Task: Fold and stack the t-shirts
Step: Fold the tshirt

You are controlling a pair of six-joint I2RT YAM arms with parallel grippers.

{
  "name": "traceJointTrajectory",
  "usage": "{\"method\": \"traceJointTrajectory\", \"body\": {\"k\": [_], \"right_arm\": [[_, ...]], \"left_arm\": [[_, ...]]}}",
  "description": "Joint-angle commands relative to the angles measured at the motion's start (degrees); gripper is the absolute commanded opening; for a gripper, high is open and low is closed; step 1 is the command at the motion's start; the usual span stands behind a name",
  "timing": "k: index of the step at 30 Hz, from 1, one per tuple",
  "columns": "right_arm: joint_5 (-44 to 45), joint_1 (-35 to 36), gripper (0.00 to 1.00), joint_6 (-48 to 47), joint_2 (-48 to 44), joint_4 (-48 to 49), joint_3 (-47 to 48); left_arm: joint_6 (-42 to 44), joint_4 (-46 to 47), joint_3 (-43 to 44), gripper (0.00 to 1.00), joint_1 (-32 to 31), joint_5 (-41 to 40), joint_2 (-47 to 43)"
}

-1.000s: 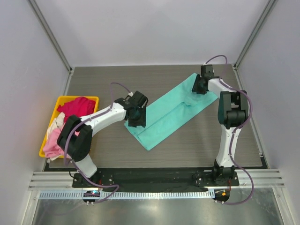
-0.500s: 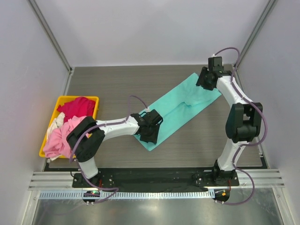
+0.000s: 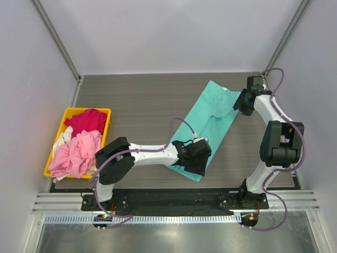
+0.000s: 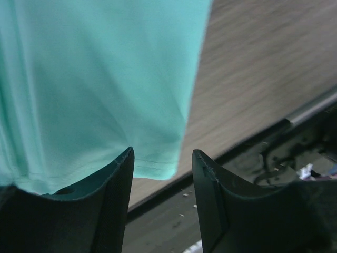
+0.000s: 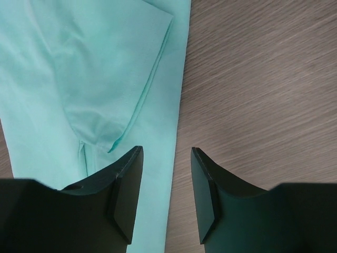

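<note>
A teal t-shirt (image 3: 210,124) lies flat in a long strip on the desk (image 3: 131,105). The cloth looks soft and light, best pinched at hem corners and shoulders. The left gripper (image 3: 196,158) hovers open over the hem, and the right gripper (image 3: 243,103) is open beside the sleeve.

The left arm (image 3: 152,154) and the right arm (image 3: 268,108) are wearing white shells between chunky black joints. A thin purple cable (image 3: 176,126) is looping along each, and the left gripper (image 4: 162,153) is showing matte black, wedge-shaped fingers (image 4: 113,195).
</note>
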Motion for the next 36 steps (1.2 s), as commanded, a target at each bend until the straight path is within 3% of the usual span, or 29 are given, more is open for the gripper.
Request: {"method": "traceJointTrajectory", "body": {"k": [1,5,9,17,28,31,34,36], "right_arm": [[-0.97,-0.49,0.48,-0.76,2.65,3.26,0.89],[-3.43,-1.90,0.48,-0.68,7.22,6.24,3.35],[-3.70,-3.30,0.47,-0.24,11.63,7.04,7.66],[-7.83,-5.33,0.45,-1.29,18.39,7.74,14.96],[-9.06,-5.94,0.41,-3.66,23.76,9.06,19.35],[-8.71,-5.94,0.38,-4.46,25.16,9.15,20.32],[-8.19,-5.86,0.29,-5.07,25.87,9.24,20.58],[-7.66,-5.94,0.18,-5.07,26.05,9.24,20.67]], "left_arm": [[-0.19,-1.97,7.79,0.50,-0.29,1.14,-1.25],[4.38,-9.79,12.47,0.52,2.86,-1.59,-3.36],[7.29,-14.37,9.85,0.53,9.46,-1.60,-6.69],[13.35,-14.90,1.24,0.54,22.46,1.83,-10.31],[15.64,-14.20,-3.51,0.53,29.51,2.98,-6.53],[15.64,-14.47,-4.13,0.53,29.77,2.88,-5.57],[15.12,-14.03,-5.18,0.53,29.77,2.89,-5.30],[14.85,-13.67,-5.71,0.52,29.77,2.89,-5.04]]}}
